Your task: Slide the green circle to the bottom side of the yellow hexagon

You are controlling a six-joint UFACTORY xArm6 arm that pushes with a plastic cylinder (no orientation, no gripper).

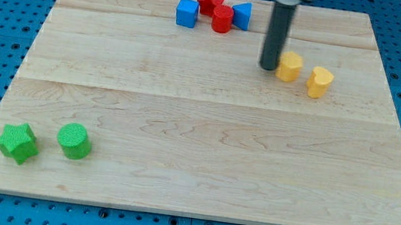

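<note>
Green blocks are sitting nearest the camera, by the bottom left corner of the wooden tabletop (203, 152): a green star (17, 142) is lying closest to the left edge, and the green circle (74, 141) is standing just beside it on the view's right, a narrow gap separating the two. Across the board, close to the top edge and right of centre, the yellow hexagon (290, 66) is resting with my tip (269, 66) sitting just beside its left face, so close that I cannot tell whether they are touching. Another yellow block (319, 81), its shape hard to make out, is lying just to the right of the hexagon and slightly nearer the bottom edge. Along the top edge, a cluster is crowding together: a blue cube (187, 13), a red star (212, 0), a red block (222, 18) and a second blue block (242, 15), each seeming to be touching its neighbour. Being a plain rod, my tip is carrying no fingers and is holding nothing. Well apart from the hexagon, the green circle is lying diagonally across the board from it.
</note>
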